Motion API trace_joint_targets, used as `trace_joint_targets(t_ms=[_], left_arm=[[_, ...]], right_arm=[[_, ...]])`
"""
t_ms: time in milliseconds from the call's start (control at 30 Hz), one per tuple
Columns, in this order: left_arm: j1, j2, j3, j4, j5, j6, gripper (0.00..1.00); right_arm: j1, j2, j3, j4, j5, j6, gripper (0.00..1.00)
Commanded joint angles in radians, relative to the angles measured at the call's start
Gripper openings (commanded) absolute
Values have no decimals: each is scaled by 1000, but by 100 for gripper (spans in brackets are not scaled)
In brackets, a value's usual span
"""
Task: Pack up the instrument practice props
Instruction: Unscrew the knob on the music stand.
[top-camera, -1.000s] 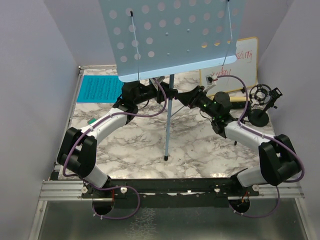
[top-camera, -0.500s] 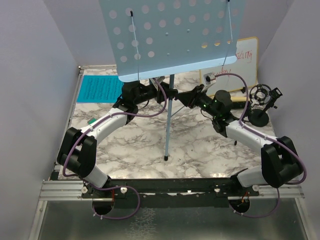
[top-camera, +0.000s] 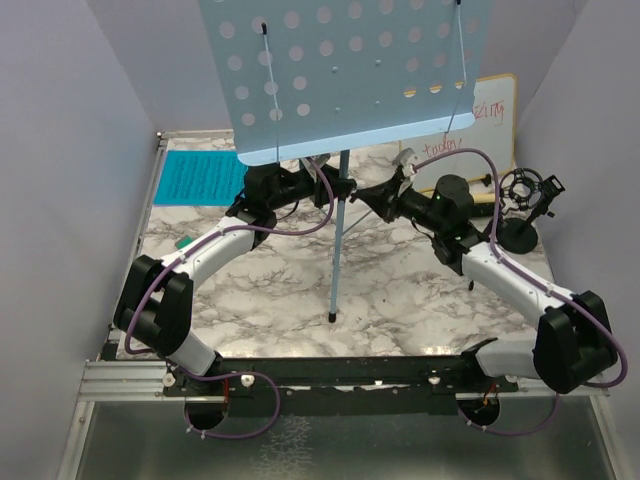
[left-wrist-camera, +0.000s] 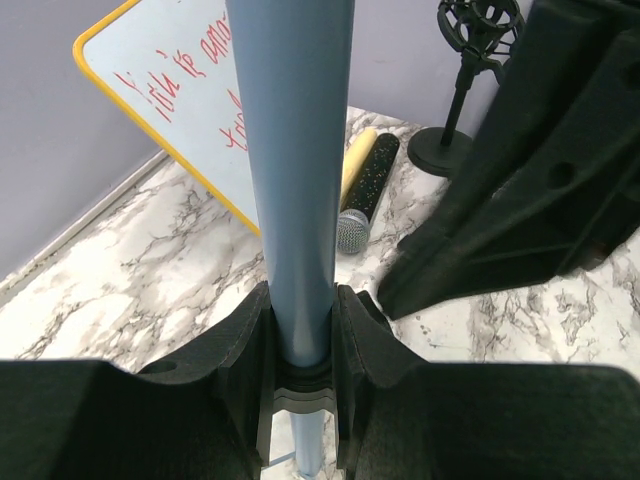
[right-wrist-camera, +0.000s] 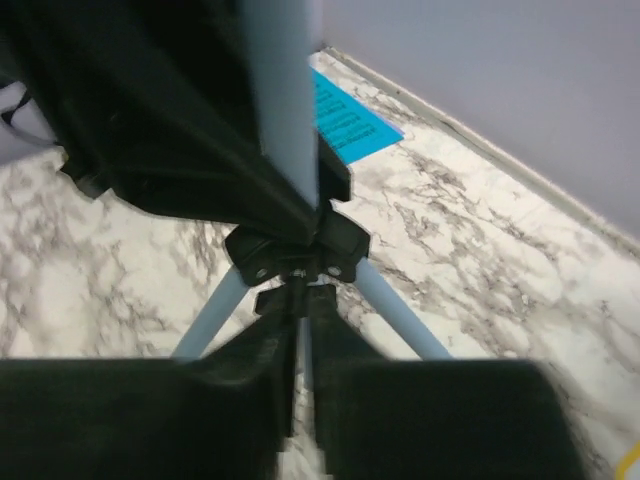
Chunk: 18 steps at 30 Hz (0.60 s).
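Plainly, lavender walls (top-camera: 60, 150) flank the marble tabletop (top-camera: 260, 290) and music rack (top-camera: 350, 70).

From where I stand, a white counter (top-camera: 270, 290) veined in grey marble sits boxed in by plain pale lilac walls (top-camera: 60, 150) on its left, far and right edges. An aluminium rail (top-camera: 130, 378) runs along the near edge. Light seems even and soft, perhaps from overhead.

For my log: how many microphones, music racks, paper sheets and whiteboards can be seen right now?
Microphones: 2 (studio microphone, handheld microphone)
Music rack: 1
Paper sheets: 1 in clear view (cyan sheet)
Whiteboard: 1
Total: 5
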Motion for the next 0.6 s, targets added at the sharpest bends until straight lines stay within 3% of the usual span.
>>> trace_joint_targets(t_ms=[0, 100, 200, 367, 567], left_arm=[[0, 56, -79, -267, 17, -36, 0], [-4, 56, -87, -248, 20, -49, 0], [-9, 53, -94, -249, 16, -49, 0], [-9, 48, -103, -252, 5, -43, 0], [-8, 40, -98, -262, 2, -34, 0]], right_arm=[[22, -72, -56, -153, -145, -377, 1], [29, -75, -72, -185, -166, -537, 1], [34, -46, -32, -252, -137, -572, 4], [33, -86, -65, -127, -32, -282, 24], [27, -156, -126, 28, 72, 21, 54]])
